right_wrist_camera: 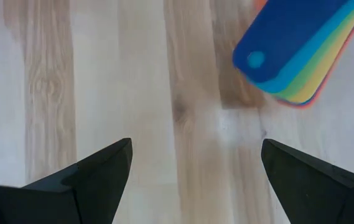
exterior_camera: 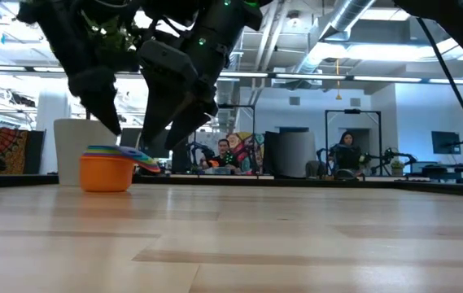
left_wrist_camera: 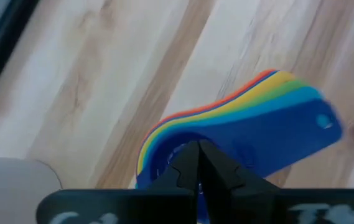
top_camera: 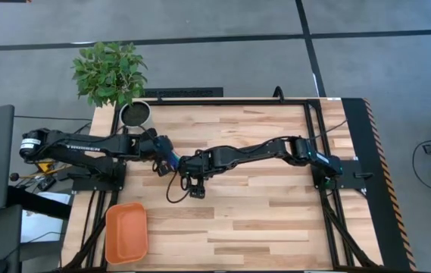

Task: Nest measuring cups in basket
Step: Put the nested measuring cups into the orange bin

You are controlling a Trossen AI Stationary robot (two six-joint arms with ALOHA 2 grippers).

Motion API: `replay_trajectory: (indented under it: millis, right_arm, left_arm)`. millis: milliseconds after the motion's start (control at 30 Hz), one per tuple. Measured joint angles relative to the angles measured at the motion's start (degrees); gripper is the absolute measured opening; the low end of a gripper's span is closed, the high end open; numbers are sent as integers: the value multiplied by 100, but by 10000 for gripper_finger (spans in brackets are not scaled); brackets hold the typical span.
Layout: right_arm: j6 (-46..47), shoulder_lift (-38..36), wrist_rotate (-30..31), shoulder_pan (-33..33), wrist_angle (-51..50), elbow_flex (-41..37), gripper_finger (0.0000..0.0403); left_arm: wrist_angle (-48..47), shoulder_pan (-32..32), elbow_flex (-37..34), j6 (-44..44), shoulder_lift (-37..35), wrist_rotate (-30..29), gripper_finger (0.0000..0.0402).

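A pale wooden table [top_camera: 260, 212] stands on a grey floor in the view from above; the low view shows an open workshop beyond it where people sit at desks. Near the table's middle the measuring cups [exterior_camera: 109, 167] stand already stacked as one rainbow pile, their flat handles fanned out. The left gripper [left_wrist_camera: 196, 167] sits right over the stack with its fingers pressed together; they do not pinch a cup rim. The right gripper [right_wrist_camera: 192, 165], spread wide and holding nothing, hovers just beside the fanned handles. The orange basket [top_camera: 126, 231] lies well apart at the table's near left corner (a white plant pot [top_camera: 135, 114] stands at the far edge). The risk I judge: lifted by only the top cup, the stack could separate and the rest scatter.
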Motion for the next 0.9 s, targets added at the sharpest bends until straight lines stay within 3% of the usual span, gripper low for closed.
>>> replay_trajectory:
  millis: [233,400,600,767,900]
  right_arm:
    - [-87,-29,0,-428,335,2,379]
    - [27,-35,235,-800,705,4,374]
    - [83,-34,1744,-946,560,4,329]
    - [89,188,1696,-982,774,17,287]
    - [102,425,1655,-932,974,22,276]
  left_arm:
    - [-488,-516,35,-161,-933,48,0]
    - [-294,-1146,-459,-833,-1229,316,0]
    - [649,-1710,-1006,-1201,-856,328,0]
    - [1374,-1632,-1053,-988,-156,261,0]
    - [1747,-1544,-1053,-805,337,295,0]
